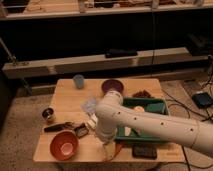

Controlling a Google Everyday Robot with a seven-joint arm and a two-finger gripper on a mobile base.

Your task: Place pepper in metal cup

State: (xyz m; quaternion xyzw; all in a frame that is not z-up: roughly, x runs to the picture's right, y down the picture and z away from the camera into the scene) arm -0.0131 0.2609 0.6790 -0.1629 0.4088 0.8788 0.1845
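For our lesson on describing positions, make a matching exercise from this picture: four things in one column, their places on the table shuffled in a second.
Things:
1 metal cup
2 purple bowl
3 red bowl
4 gripper

Places:
A near corner, picture's left
B near edge, beside the pepper
C left edge of the table
D far side, about the middle

Pairs: 1-C, 2-D, 3-A, 4-B

I work in what looks like a lab or test room, my gripper (108,148) low over the front edge of a small wooden table (65,102) on a speckled floor (20,125), with cables (176,106) trailing beside it and long pale shelves (90,62) behind.
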